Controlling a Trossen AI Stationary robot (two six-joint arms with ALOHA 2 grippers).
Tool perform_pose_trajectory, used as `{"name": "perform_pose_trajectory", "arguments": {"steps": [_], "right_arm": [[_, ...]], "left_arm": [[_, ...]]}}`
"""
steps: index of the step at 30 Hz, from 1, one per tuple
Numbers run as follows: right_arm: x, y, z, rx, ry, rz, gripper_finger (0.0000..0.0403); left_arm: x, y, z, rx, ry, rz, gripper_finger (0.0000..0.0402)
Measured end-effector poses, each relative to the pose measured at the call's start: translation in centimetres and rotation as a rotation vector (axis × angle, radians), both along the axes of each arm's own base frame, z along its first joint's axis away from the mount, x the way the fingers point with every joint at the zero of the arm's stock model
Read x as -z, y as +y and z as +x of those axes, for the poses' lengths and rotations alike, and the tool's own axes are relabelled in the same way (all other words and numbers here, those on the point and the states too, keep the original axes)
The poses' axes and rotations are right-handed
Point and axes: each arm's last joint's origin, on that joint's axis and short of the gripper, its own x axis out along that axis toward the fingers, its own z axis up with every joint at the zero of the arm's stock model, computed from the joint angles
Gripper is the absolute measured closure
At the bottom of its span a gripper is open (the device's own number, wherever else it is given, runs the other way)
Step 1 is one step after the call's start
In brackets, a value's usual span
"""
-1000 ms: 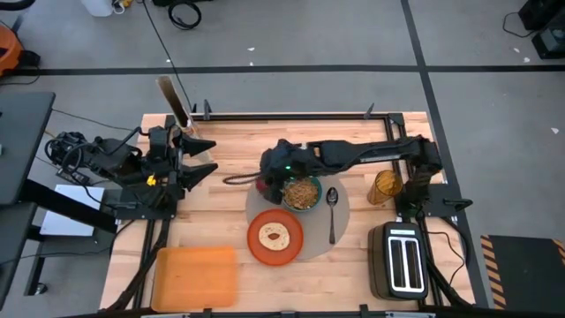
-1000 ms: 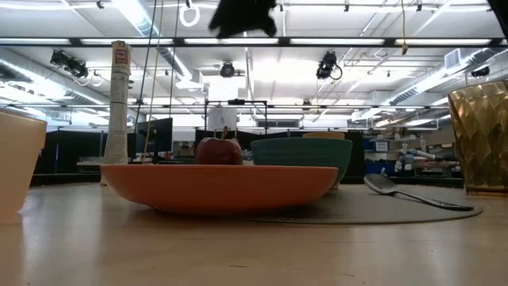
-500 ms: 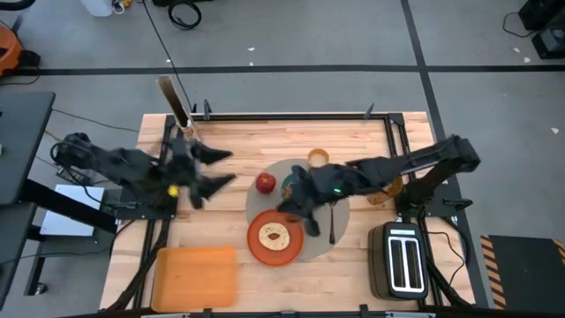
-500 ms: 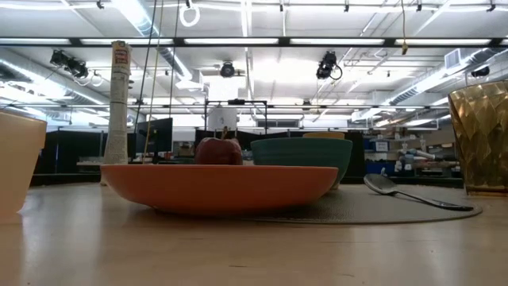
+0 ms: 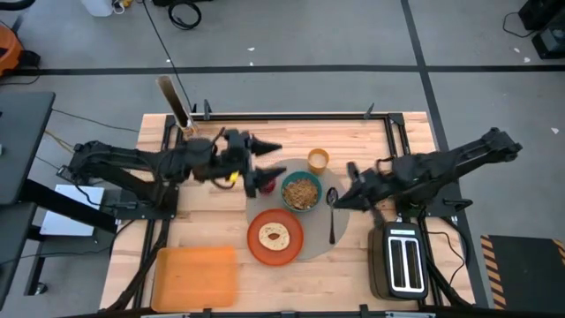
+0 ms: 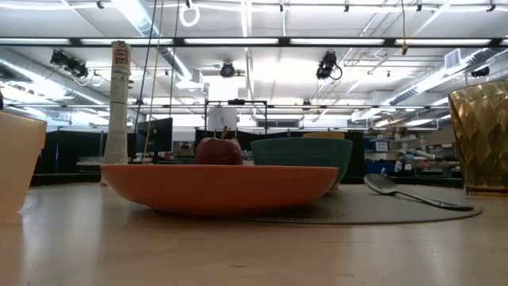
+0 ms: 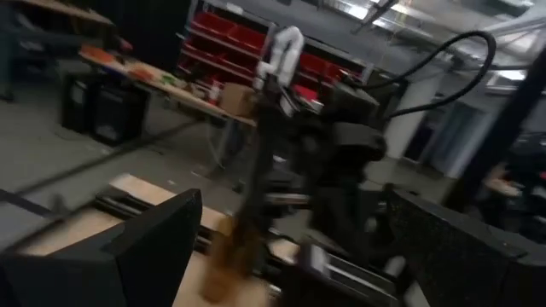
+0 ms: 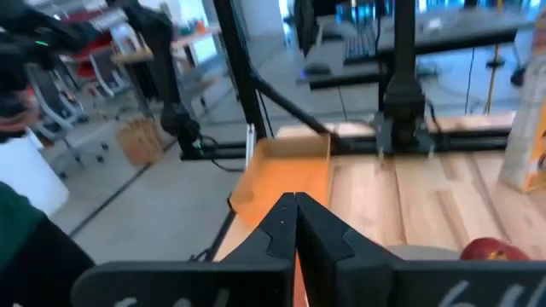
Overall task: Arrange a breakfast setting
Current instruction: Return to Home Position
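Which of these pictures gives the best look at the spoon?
The high view: the spoon shows whole from above, lying on the grey mat beside the teal bowl. The low view shows it side-on only; neither wrist view shows it.

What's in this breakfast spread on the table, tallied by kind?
Dishes: 3, teal bowl, orange plate, yellow cup
Food: 2, red apple, bagel half
Cutlery: 1, spoon
Mats: 1, grey mat
Total: 7
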Motion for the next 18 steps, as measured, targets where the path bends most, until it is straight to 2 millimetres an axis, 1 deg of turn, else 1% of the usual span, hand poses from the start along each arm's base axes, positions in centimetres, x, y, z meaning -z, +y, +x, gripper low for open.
{"name": "perform_pose_trajectory", "arguments": {"steps": [3, 5, 7, 10, 12, 13, 16, 18], "right_arm": [[0.0, -1.1, -2.6, 0.027, -0.067, -0.024, 0.0396], [0.0, -1.8, -4.0, 0.071, -0.124, -0.073, 0.0394], [0.0, -2.4, -5.3, 0.1, -0.152, -0.1, 0.0386], [0.1, -2.9, -6.8, 0.099, -0.163, -0.066, 0.0368], [0.3, -3.1, -7.3, 0.115, -0.179, -0.039, 0.036], [0.4, -3.3, -7.4, 0.155, -0.186, -0.03, 0.0357], [1.1, -4.6, -7.1, 0.382, -0.175, 0.038, 0.0353], [1.7, -5.5, -6.8, 0.448, -0.157, 0.039, 0.0352]], "left_arm": [[-0.6, 1.7, -0.5, -0.056, -0.009, 0.06, 0.0021], [-1.2, 2.6, -1.3, -0.088, -0.02, 0.089, 0.0022], [-1.4, 3.3, -2.2, -0.102, 0.013, 0.117, 0.0021], [-1.4, 4.2, -3.6, -0.129, 0.088, 0.147, 0.0022], [-1.7, 4.7, -4.6, -0.154, 0.11, 0.173, 0.0022], [-1.9, 5.0, -5.1, -0.165, 0.12, 0.19, 0.0022], [-2.2, 5.4, -5.9, -0.188, 0.121, 0.223, 0.0021], [-1.8, 5.5, -6.2, -0.194, 0.136, 0.24, 0.0021]]}}
